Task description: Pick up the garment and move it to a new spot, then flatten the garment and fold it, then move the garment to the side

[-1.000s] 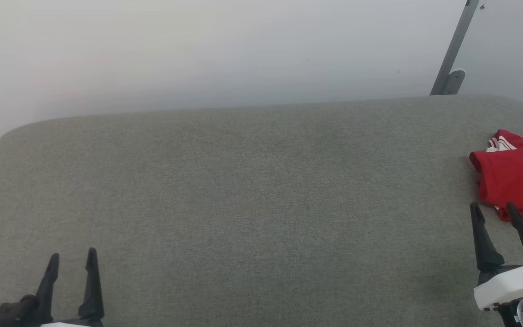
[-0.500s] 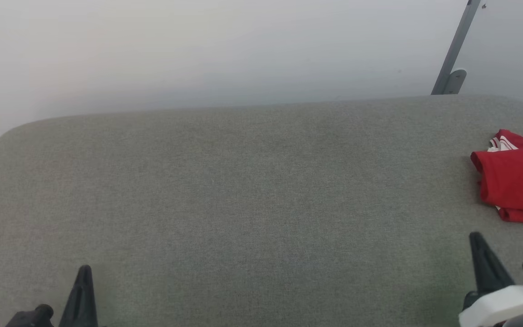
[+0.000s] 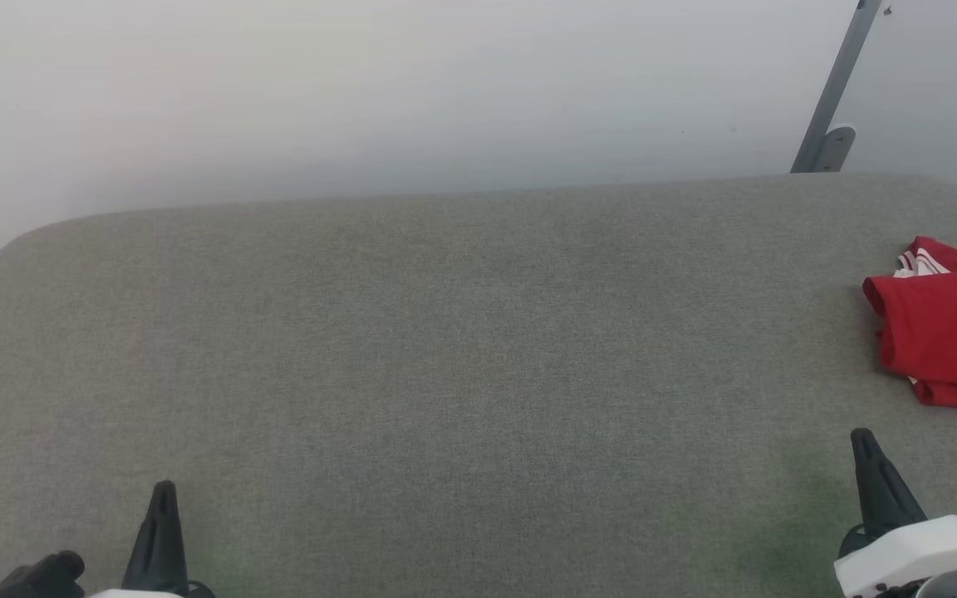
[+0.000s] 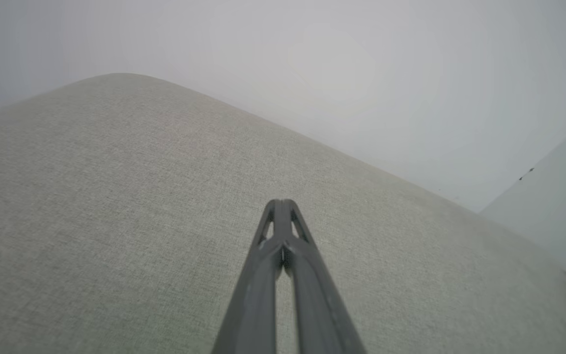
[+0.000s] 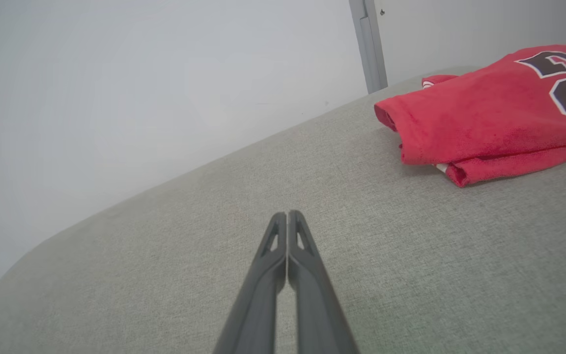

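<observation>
Both sets of jaws are pinched fully together, nothing in either. In the head view my left gripper (image 3: 162, 490) sits at 7 o'clock and my right gripper (image 3: 861, 438) at 5 o'clock, both over the near side of the grey fabric tabletop (image 3: 445, 349).

The red jersey T-shirt (image 3: 944, 332) lies folded at 3 o'clock by the table's right end, cut off by the frame and apart from my right fingertips. From my right wrist it's at 2 o'clock, black white-outlined number facing up.

Loads of plain fabric stretches from there across to 9 o'clock. The far edge runs along a white wall (image 3: 362, 83), with rounded corners at 10 and 2. A grey metal bar (image 3: 832, 91) leans at 1 o'clock.
</observation>
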`<state>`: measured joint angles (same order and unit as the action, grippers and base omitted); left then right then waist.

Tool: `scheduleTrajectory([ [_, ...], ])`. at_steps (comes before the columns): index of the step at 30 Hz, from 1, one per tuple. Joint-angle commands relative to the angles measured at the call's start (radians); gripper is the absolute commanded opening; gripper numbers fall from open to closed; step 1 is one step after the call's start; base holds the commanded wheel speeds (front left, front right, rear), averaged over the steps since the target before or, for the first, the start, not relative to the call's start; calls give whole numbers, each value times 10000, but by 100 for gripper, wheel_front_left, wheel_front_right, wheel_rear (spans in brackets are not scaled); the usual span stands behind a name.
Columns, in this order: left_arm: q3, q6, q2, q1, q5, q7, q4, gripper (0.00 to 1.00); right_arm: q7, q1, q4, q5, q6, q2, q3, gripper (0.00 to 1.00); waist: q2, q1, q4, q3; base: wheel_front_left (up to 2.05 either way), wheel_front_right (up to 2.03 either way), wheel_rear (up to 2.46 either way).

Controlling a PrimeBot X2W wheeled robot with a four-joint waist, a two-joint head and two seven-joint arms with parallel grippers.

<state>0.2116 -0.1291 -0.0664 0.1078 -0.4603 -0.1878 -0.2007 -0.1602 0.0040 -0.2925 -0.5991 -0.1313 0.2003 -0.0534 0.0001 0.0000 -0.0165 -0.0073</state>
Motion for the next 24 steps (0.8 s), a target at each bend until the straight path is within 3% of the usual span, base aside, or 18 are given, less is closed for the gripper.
scheduleTrajectory([
  [1, -38, -3, -78, -339, -536, 102, 112, 0, 112, -299, 205, -457, 1, 19, -75, 0, -1, 0, 3, 2, 0, 0, 0],
  [24, -323, -8, -15, -909, -3768, 956, -35, 0, 885, -574, 306, -3305, 3, -426, -236, 0, -1, 0, 36, 22, 0, 0, 0],
])
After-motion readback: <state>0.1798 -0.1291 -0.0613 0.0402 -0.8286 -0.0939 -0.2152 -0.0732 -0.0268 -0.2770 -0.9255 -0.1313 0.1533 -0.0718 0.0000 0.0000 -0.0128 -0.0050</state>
